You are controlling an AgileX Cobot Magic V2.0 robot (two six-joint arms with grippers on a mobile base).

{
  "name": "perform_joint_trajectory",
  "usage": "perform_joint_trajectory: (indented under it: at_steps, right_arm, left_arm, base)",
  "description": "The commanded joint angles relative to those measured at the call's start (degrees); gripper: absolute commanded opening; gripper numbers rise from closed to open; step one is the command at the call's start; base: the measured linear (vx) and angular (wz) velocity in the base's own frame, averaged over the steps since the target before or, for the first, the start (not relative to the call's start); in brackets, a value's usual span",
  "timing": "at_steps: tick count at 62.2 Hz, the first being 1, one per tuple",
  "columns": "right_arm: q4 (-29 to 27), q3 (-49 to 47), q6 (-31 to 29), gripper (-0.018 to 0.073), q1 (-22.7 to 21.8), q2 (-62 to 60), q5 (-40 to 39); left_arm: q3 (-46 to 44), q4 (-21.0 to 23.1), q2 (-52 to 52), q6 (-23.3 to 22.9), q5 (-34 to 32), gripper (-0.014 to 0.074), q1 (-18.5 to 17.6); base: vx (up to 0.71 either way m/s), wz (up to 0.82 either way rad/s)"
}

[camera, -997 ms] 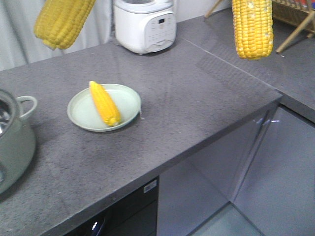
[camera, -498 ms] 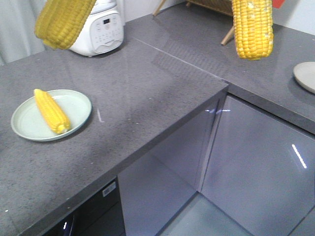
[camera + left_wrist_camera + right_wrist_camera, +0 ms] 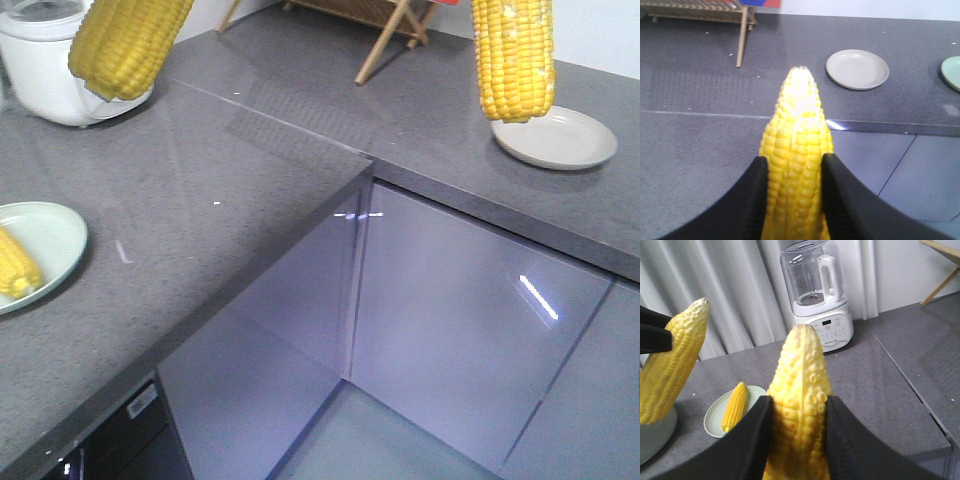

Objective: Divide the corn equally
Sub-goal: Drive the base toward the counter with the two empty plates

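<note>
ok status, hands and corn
Left hand shut on left cob, right hand shut on right cob. Third cob on green plate, beige plate bare. Nothing blocking.

Left cob [image 3: 125, 45] and right cob [image 3: 513, 55] aloft, bright yellow — 3rd cob [image 3: 15, 265] lying on green plate [image 3: 50, 235]

Surface [image 3: 280, 200]: dark grey speckled stone look, low sheen. Cabinet fronts [image 3: 460, 310]: smooth, high gloss, mirroring light streaks. Corn [image 3: 796, 150]: knobbly kernels, waxy shine. Pincer fingers [image 3: 850, 210]: matt black, finely ribbed inside. Beige plate [image 3: 857, 69]: smooth, dull glaze. Rack [image 3: 742, 35]: bare wood. Blender jar [image 3: 809, 279]: clear, glass or plastic, cannot tell which.
</note>
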State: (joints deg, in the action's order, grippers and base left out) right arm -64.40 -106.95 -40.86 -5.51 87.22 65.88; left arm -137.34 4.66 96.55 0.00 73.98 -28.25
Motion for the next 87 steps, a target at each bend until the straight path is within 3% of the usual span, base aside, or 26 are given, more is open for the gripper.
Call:
perform_joint_trajectory:
  at_steps: [1, 87]
  right_arm:
    - [-3.5, -1.7, -0.4, -0.0006, -0.3, -2.0, -2.0]
    - [-3.5, -1.7, -0.4, -0.0006, -0.3, -2.0, -2.0]
  left_arm:
    - [-1.3, 0.4, -2.1, 0.0, -2.3, -0.0006, -0.2]
    - [-1.3, 0.4, -2.1, 0.0, -2.3, -0.0006, -0.2]
  base:
    - [-0.01, -0.34]
    - [-0.02, -0.32]
